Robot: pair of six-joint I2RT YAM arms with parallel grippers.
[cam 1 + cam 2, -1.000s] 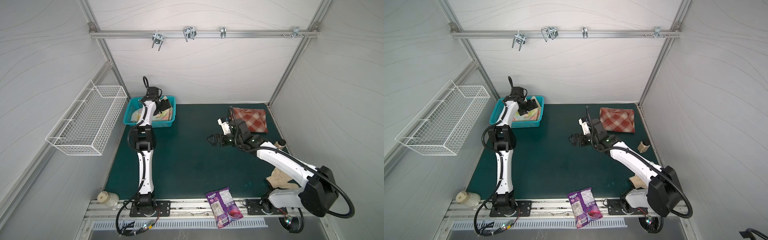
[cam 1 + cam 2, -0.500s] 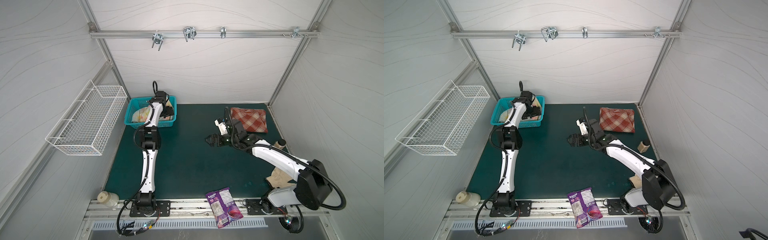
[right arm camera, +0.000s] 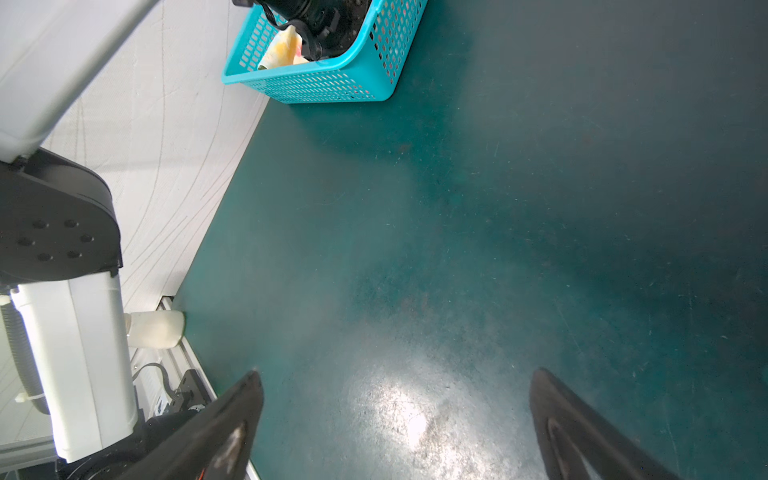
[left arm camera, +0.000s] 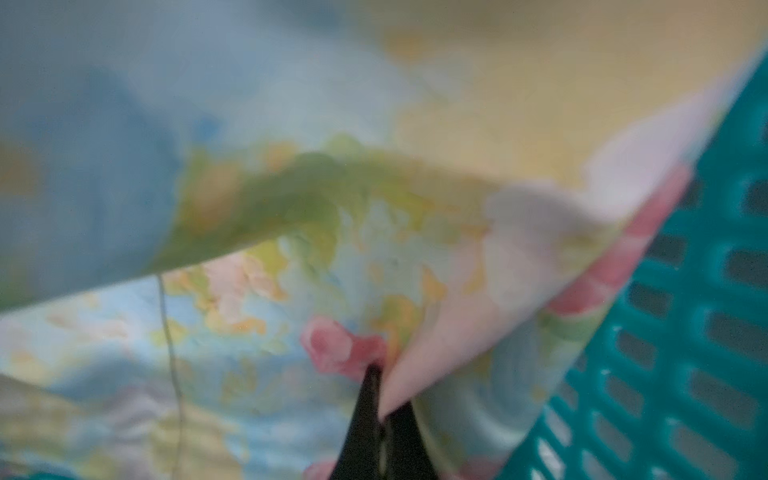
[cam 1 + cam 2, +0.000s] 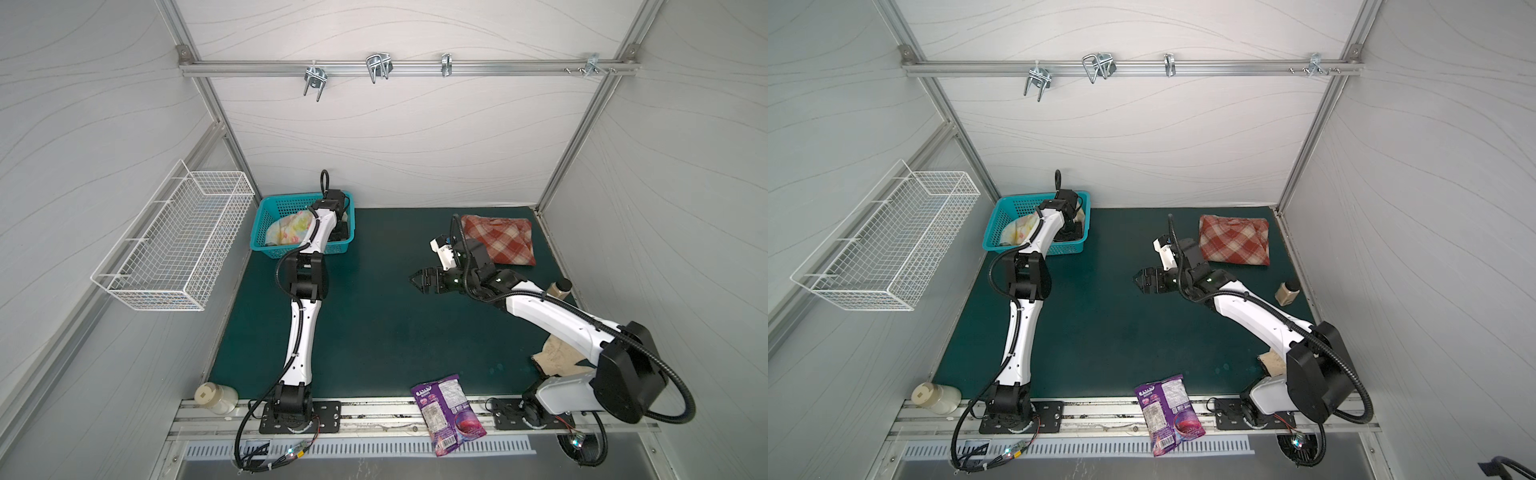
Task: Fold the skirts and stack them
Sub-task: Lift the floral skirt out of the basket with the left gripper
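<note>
The plaid skirt [image 5: 498,240] lies folded at the far right corner of the table [image 5: 374,332], so the step in hand looks to be fetching the floral skirt [image 4: 291,299], which sits crumpled in the teal basket [image 5: 340,248] at the far left. The left fingers [image 4: 365,419] are clenched on a fold of it, close to the basket wall. Next it likely needs lifting clear of the rim and spreading on open table, where the right fingers [image 3: 237,411] hover, spread wide and empty. A snack bag [image 5: 446,409], a small jar [image 5: 559,291] and a cream glove [image 5: 555,357] lie at the edges, none in the path.
</note>
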